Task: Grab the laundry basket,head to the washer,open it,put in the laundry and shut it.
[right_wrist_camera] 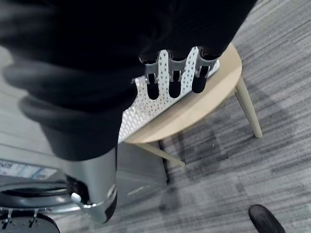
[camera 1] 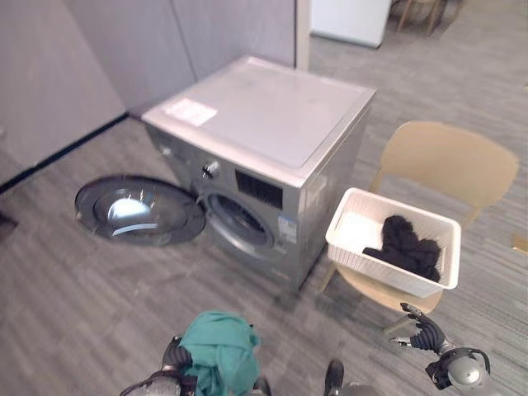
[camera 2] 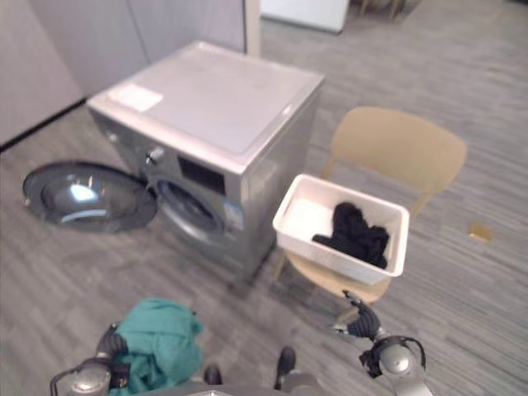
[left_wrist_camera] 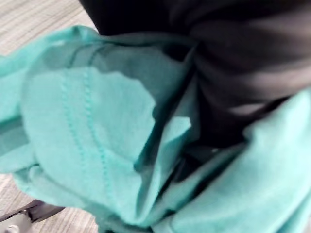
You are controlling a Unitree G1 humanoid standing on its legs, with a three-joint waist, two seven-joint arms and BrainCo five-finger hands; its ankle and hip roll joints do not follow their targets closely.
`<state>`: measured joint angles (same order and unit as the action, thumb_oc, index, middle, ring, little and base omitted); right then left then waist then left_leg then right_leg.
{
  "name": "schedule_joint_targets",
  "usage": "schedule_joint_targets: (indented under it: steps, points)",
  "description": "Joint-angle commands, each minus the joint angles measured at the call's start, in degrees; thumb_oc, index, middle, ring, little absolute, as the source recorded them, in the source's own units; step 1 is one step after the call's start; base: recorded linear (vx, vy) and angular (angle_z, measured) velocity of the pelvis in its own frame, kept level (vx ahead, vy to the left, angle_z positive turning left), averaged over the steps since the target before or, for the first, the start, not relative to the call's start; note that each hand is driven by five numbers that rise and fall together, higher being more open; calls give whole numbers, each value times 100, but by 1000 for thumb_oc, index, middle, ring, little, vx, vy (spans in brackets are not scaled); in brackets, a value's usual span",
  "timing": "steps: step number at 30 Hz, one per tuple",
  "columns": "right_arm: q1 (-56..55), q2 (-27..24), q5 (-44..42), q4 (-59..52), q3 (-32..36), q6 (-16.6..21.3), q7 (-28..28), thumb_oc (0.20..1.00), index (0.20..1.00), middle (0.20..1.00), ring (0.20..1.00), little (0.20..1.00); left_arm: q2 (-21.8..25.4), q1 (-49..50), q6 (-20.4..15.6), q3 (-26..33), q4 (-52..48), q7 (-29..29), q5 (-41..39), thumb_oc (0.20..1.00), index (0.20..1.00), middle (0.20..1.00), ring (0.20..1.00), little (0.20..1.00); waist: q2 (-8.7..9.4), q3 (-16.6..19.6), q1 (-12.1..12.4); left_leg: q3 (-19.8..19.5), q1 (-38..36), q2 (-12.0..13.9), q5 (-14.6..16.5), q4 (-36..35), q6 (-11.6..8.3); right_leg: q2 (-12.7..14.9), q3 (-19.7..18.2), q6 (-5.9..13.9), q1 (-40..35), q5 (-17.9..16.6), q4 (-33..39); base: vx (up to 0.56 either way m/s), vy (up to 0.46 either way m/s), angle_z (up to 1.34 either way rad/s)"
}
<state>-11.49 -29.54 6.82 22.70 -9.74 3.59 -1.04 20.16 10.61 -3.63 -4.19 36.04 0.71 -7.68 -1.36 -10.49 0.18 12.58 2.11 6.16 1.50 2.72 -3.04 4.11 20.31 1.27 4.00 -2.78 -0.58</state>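
From the left eye view, you are standing before the washer (camera 1: 264,157), whose round door (camera 1: 139,210) is hanging wide open toward the left. Your left hand (camera 1: 175,360) is clutching a bunched teal shirt (camera 1: 218,351) low in front of you. The white basket (camera 1: 393,240) is sitting on the seat of the tan chair (camera 1: 450,161), just beside the washer's right side, with a black garment (camera 1: 408,245) lying toward its near right corner.

From the right eye view, your right hand (camera 2: 363,322) is hanging near the chair seat's front edge, holding nothing, its fingers looking relaxed.

In the left wrist view, teal cloth is wrapping round the dark hand cover; the fingers themselves are buried, though the cloth is clearly gathered in them.

In the right wrist view, straight fingers (right_wrist_camera: 176,82) are pointing at the basket's perforated wall (right_wrist_camera: 146,104) and the chair seat's rim.

The risk from here, as I am judging it: the shirt is dangling loosely and could slip free or catch on the drum's rim, and a careless right reach could shove the basket off the seat's edge.
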Motion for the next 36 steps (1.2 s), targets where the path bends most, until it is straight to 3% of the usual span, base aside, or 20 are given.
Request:
schedule_joint_targets:
  steps: [1, 2, 4, 5, 6, 7, 10, 12, 14, 15, 18, 21, 23, 25, 27, 30, 31, 33, 35, 36]
  points:
    - [368, 136, 166, -180, -76, 138, 307, 1000, 1000, 1000, 1000, 1000, 241, -198, -182, 257, -351, 325, -24, 200, 200, 200, 200, 200, 407, -115, 81, 631, 537, 203, -128, 511, -243, 285, 64, 423, -660, 976, 7, 147, 92, 75]
    - [378, 166, 191, -118, -127, 81, 341, 1000, 1000, 1000, 1000, 1000, 190, -210, -176, 289, -340, 395, -87, 200, 200, 200, 200, 200, 412, -76, 97, 957, 508, 390, -240, 307, -224, 335, 315, 453, -732, 950, 38, 258, 210, 113]
    - [391, 240, 142, -75, -141, 43, 402, 1000, 1000, 1000, 1000, 1000, 153, -295, -159, 281, -336, 468, -85, 200, 200, 200, 200, 200, 471, -78, 101, 1091, 682, 665, -559, 88, -300, 485, 695, 498, -870, 984, -27, 184, 226, 150]
    - [396, 243, 142, -71, -141, 44, 404, 1000, 1000, 1000, 1000, 1000, 155, -298, -156, 281, -339, 470, -85, 200, 200, 200, 200, 200, 473, -74, 82, 1070, 698, 659, -570, 86, -301, 486, 716, 498, -866, 990, -31, 165, 242, 130]
    - [366, 268, 178, -72, -105, 23, 436, 1000, 1000, 1000, 1000, 1000, 140, -348, -128, 300, -361, 496, -132, 200, 200, 200, 200, 200, 458, -43, 60, 1447, 696, 930, -637, -114, -299, 625, 1000, 548, -943, 1047, -113, 218, 284, 100]
    - [338, 303, 211, -66, -87, 8, 409, 1000, 1000, 1000, 1000, 1000, 135, -318, -125, 306, -413, 484, -133, 200, 200, 200, 200, 200, 413, 5, 30, 1545, 609, 947, -712, -233, -308, 651, 1079, 571, -1000, 1071, -172, 219, 286, 91]
    - [327, 336, 174, -62, -61, 12, 410, 1000, 1000, 1000, 1000, 1000, 153, -283, -130, 257, -549, 475, -82, 200, 200, 200, 200, 200, 404, 60, 17, 1532, 625, 886, -770, -216, -312, 718, 1165, 607, -1123, 1080, -215, 249, 241, 74]
    - [521, 465, 247, -25, -162, -4, 437, 1000, 1000, 1000, 1000, 1000, 173, -317, -128, 253, -572, 475, -29, 200, 200, 200, 200, 200, 510, 112, 87, 1512, 590, 464, -455, -116, -85, 1243, 1124, 746, -1151, 692, -757, 417, 478, 40]
    - [598, 551, 262, -35, -210, -23, 420, 1000, 1000, 1000, 1000, 1000, 234, -369, -116, 265, -562, 476, 13, 200, 200, 200, 200, 200, 587, 83, 93, 1508, 508, 305, -298, -107, 42, 1445, 1025, 784, -1020, 580, -1162, 293, 302, 45]
    - [662, 638, 199, -144, -307, 2, 425, 1000, 1000, 1000, 1000, 1000, 361, -448, -114, 179, -591, 484, 123, 200, 200, 200, 200, 200, 632, -16, -3, 1381, 325, 74, -112, -138, 187, 1334, 512, 752, -674, 413, -1753, 371, 333, 56]
    - [739, 689, 122, -233, -393, 20, 450, 1000, 1000, 1000, 1000, 1000, 384, -567, -133, 100, -613, 534, 139, 200, 200, 200, 200, 200, 540, -222, -186, 1175, -16, -175, 71, -290, 304, 799, -381, 687, 210, 780, -2335, 248, 226, 68]
    - [789, 696, 80, -204, -464, 20, 454, 1000, 1000, 1000, 1000, 1000, 317, -599, -136, 48, -609, 537, 103, 200, 200, 200, 200, 200, 464, -340, -261, 1044, -237, -252, 179, -343, 351, 577, -537, 593, 564, 934, -2235, 179, 92, 45]
    - [837, 694, 20, -129, -502, 30, 471, 1000, 1000, 1000, 1000, 1000, 274, -679, -140, -39, -574, 548, 86, 200, 200, 200, 200, 200, 456, -422, -340, 900, -437, -363, 286, -419, 373, 325, -655, 594, 843, 826, -1778, 243, 13, 24]
    - [803, 715, 48, -24, -525, 1, 468, 1000, 1000, 1000, 1000, 1000, 216, -709, -124, -86, -497, 517, 105, 200, 200, 200, 200, 200, 527, -394, -322, 752, -516, -482, 436, -348, 378, 299, -429, 665, 762, 609, -1041, 266, -86, 62]
    - [773, 728, 71, -12, -512, -5, 461, 1000, 1000, 1000, 1000, 1000, 175, -660, -118, -91, -541, 506, 132, 200, 200, 200, 200, 200, 534, -386, -301, 761, -528, -479, 480, -278, 384, 361, -243, 683, 748, 572, -1032, 209, -113, 49]
    - [589, 710, 58, 45, -412, -16, 438, 1000, 1000, 1000, 1000, 1000, 44, -550, -128, -194, -571, 389, 210, 200, 200, 200, 200, 200, 553, -218, -394, 646, -569, -540, 680, -46, 329, 247, -397, 627, 445, 603, -674, 204, -135, 36]
    - [526, 646, 18, 116, -348, -1, 453, 1000, 1000, 1000, 1000, 1000, 4, -472, -112, -297, -610, 285, 228, 200, 200, 200, 200, 200, 529, -193, -442, 700, -469, -431, 820, 546, 149, 193, -397, 525, 219, 622, -494, 205, -140, 35]
    - [493, 601, 11, 107, -318, -22, 440, 1000, 1000, 1000, 1000, 1000, -16, -445, -91, -341, -635, 238, 233, 200, 200, 200, 200, 200, 537, -207, -453, 694, -293, -262, 869, 1114, 55, 141, -457, 445, 101, 663, -435, 138, -127, 24]
    - [498, 504, -55, 129, -277, -27, 470, 1000, 1000, 1000, 1000, 1000, -67, -491, -81, -468, -630, 194, 268, 200, 200, 200, 200, 200, 611, -331, -418, 602, 206, 25, 477, 1866, -28, 71, -561, 213, -119, 717, -268, 56, -123, -5]
    - [497, 503, -55, 128, -276, -27, 469, 1000, 1000, 1000, 1000, 1000, -68, -493, -82, -470, -628, 194, 268, 200, 200, 200, 200, 200, 609, -332, -419, 600, 209, 28, 480, 1872, -29, 70, -559, 212, -120, 717, -267, 28, -39, -28]
